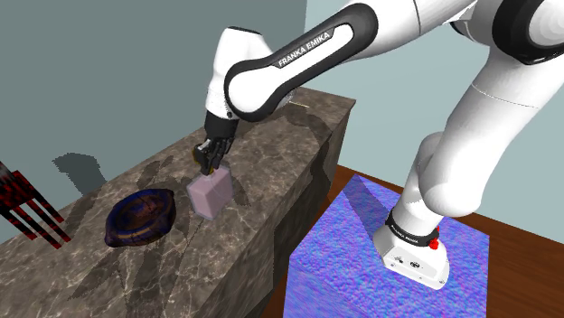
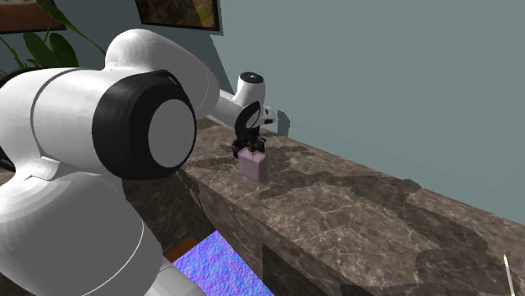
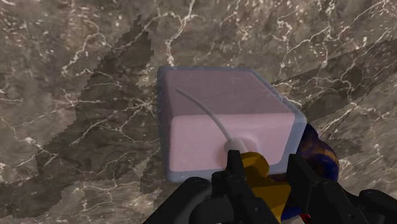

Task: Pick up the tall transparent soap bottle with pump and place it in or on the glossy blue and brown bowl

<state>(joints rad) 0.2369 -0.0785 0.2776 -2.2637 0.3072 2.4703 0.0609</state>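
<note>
Closest thing in the second exterior view is the arm (image 2: 126, 126) itself. That fat white and dark joint blocks a good chunk of the scene, and the rest reaches away over the counter (image 2: 379, 219), a long slab of dark veined stone. Next down in size is the stand (image 1: 361, 235) with its blue-purple patterned top, sitting below the counter's end.

Then the bowl (image 1: 140, 217), a glossy blue and brown thing resting on the stone. It's near the soap bottle (image 1: 211, 194), on the shoulder view's left of it and not touching. Nothing sits between the two, so I'd say the hop across is open. A red and black something (image 1: 27, 203) pokes in further left, past the bowl and well out of the path.

The bottle stands on the counter right under the hand. It's a boxy, pale pink, see-through body with a thin white tube (image 3: 203, 111) inside. My guess is it's rigid, smooth-sided and slippery, and top-heavy once lifted by the neck, so it could swing or slip.

The gripper (image 1: 214, 163) has its fingers pulled in narrow around the yellow pump (image 3: 254, 162), which fills the gap between them. I read that as gripped. The flat sides look too wide to grab, so the pump and neck seem the only sensible hold.
</note>
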